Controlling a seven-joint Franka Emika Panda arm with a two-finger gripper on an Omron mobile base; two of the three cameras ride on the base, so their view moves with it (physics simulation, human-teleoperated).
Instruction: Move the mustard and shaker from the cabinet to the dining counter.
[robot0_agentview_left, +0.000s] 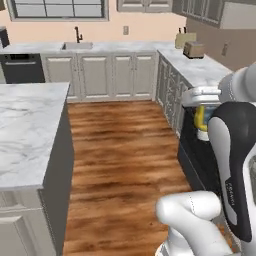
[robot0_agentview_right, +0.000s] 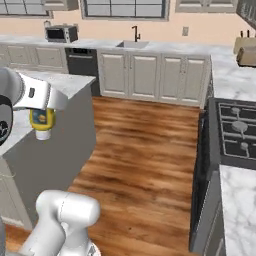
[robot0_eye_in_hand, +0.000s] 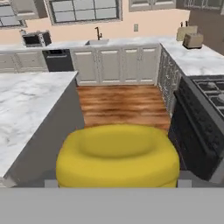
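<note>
My gripper (robot0_agentview_left: 202, 119) is shut on the mustard (robot0_agentview_left: 202, 118), a yellow squeeze bottle hanging under the white hand above the wooden floor. From the right base, the mustard (robot0_agentview_right: 42, 120) in the gripper (robot0_agentview_right: 42, 122) shows in front of the dining counter's (robot0_agentview_right: 70, 82) near corner. In the hand view the mustard (robot0_eye_in_hand: 118, 153) bulges large and yellow between the fingers of the gripper (robot0_eye_in_hand: 118, 183). The dining counter (robot0_agentview_left: 30, 125) with its white marble top (robot0_eye_in_hand: 26, 105) lies to the left. The shaker is out of view. I cannot tell which of the upper wall cabinets (robot0_agentview_left: 202, 10) is the task's cabinet.
A black stove (robot0_agentview_right: 235, 130) and its oven front (robot0_agentview_left: 192, 155) stand on the right. The back wall counter carries a sink (robot0_agentview_left: 77, 45) and a microwave (robot0_agentview_right: 61, 33). Bare wooden floor (robot0_agentview_left: 125, 150) runs between island and stove.
</note>
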